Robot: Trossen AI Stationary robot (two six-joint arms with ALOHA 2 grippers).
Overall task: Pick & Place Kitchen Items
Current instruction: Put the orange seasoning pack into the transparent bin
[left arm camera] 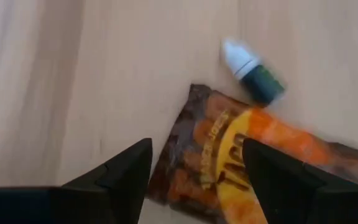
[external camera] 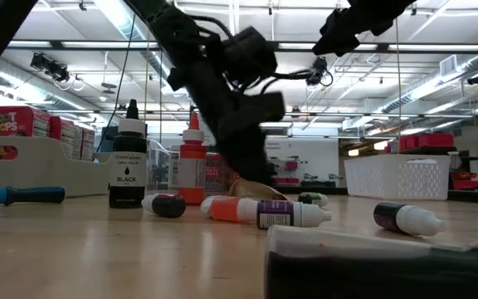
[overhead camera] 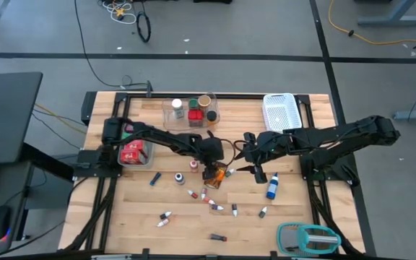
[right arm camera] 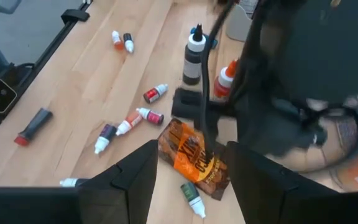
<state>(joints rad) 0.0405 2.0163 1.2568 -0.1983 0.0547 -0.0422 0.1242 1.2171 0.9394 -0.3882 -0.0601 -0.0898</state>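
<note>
One orange packet [left arm camera: 241, 168] under left pincer [left arm camera: 194, 168]

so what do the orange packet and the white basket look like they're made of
Orange packet: looks like thin glossy plastic or foil film; it lies flat, creased, with printed lettering and a sheen. White basket: probably rigid moulded plastic, matte, with a regular grid of holes in its walls and floor.
</note>
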